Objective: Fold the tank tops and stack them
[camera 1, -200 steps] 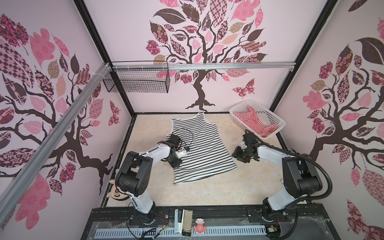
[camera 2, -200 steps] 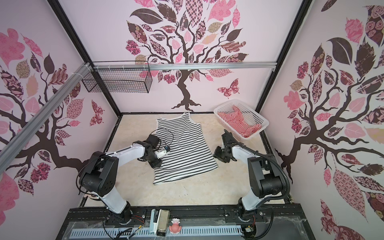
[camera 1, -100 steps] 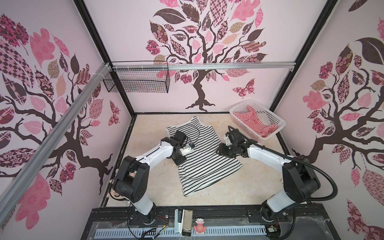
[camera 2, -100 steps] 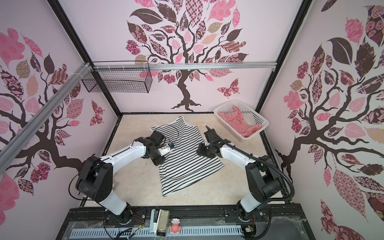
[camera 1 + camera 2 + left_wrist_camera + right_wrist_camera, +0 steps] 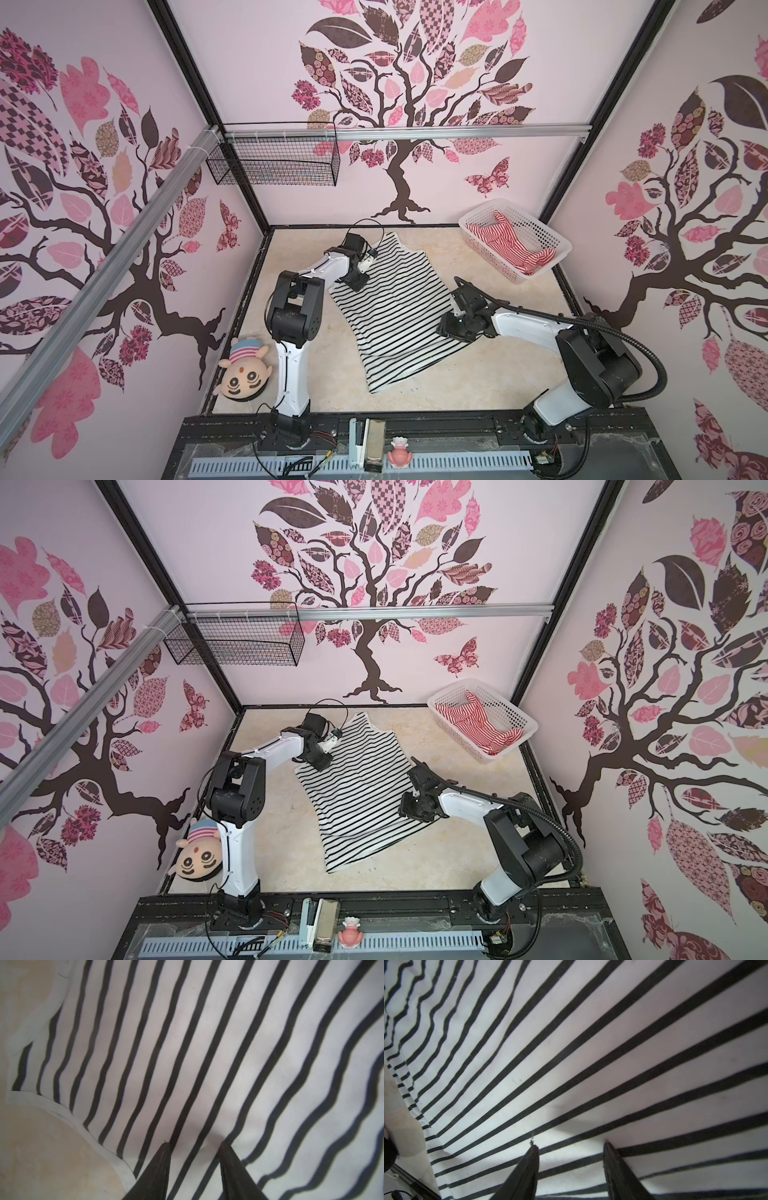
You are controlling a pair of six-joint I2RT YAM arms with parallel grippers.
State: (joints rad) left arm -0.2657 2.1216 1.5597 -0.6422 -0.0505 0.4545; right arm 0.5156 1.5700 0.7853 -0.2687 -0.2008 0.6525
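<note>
The black-and-white tank top (image 5: 395, 316) (image 5: 357, 796) lies spread and slanted on the table, straps toward the back wall. My left gripper (image 5: 357, 284) (image 5: 320, 764) is down on its left side near the armhole trim. Its jaws stand open over the stripes (image 5: 194, 1144), with nothing pinched. My right gripper (image 5: 446, 330) (image 5: 405, 810) rests on the top's right edge nearer the hem. It is also open, and striped cloth (image 5: 591, 1053) shows between its fingers (image 5: 569, 1144). The red-and-white tank top (image 5: 511, 249) (image 5: 482, 725) lies crumpled in the white basket (image 5: 534, 224).
A plush doll head (image 5: 245, 374) lies at the front left beside the left arm's base. A black wire basket (image 5: 274, 164) hangs on the back wall. A small pink figure (image 5: 400, 457) and a box (image 5: 372, 442) sit on the front rail. Bare table (image 5: 498, 374) shows at the front right.
Both grippers have shifted at the side edges of the top. The left one went toward the back and the right one toward the middle, then frontward. The top has turned and now lies slanted.
</note>
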